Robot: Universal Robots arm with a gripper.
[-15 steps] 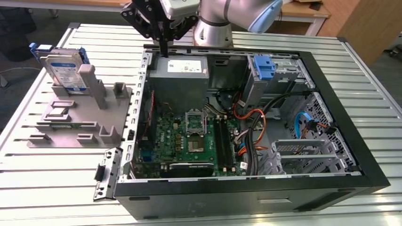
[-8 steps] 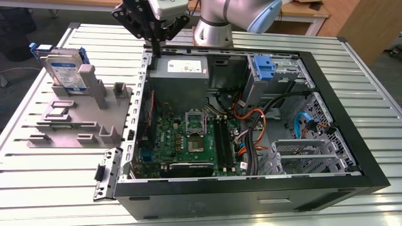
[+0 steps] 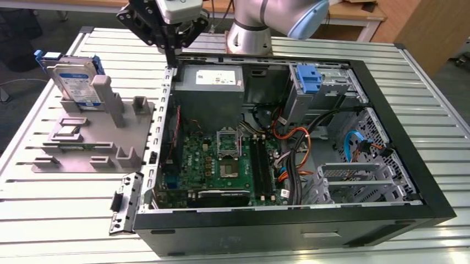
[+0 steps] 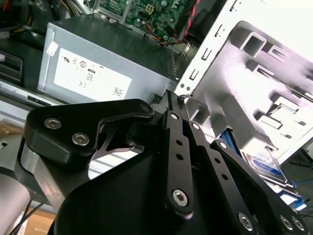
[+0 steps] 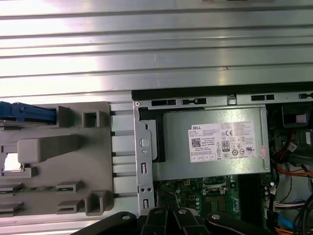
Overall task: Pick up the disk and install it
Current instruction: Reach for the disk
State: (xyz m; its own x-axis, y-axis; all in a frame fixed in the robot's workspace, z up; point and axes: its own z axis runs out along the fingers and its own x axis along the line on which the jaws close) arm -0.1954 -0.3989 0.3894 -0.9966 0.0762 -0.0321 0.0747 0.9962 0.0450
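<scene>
The disk (image 3: 74, 82), a silver drive with a blue-and-white label in a blue carrier, stands on edge in the grey fixture (image 3: 88, 140) on the exterior view's left, outside the computer case. Its label shows in the second wrist view (image 4: 265, 161), and its blue carrier edge in the first wrist view (image 5: 29, 112). My gripper (image 3: 173, 61) hangs above the case's back corner on the fixture side, right of the disk and apart from it. Its black fingers (image 4: 171, 105) point down, shut together with nothing between them. The gripper's linkage (image 5: 171, 218) sits over the case's corner by the power supply.
The open computer case (image 3: 411, 181) holds a grey power-supply box (image 3: 209, 82), a green motherboard (image 3: 220, 159), orange and black cables (image 3: 298, 143), a bare blue bracket (image 3: 309, 80) in a bay and a metal drive cage (image 3: 360, 179). All stand on a ribbed metal table (image 3: 66, 209).
</scene>
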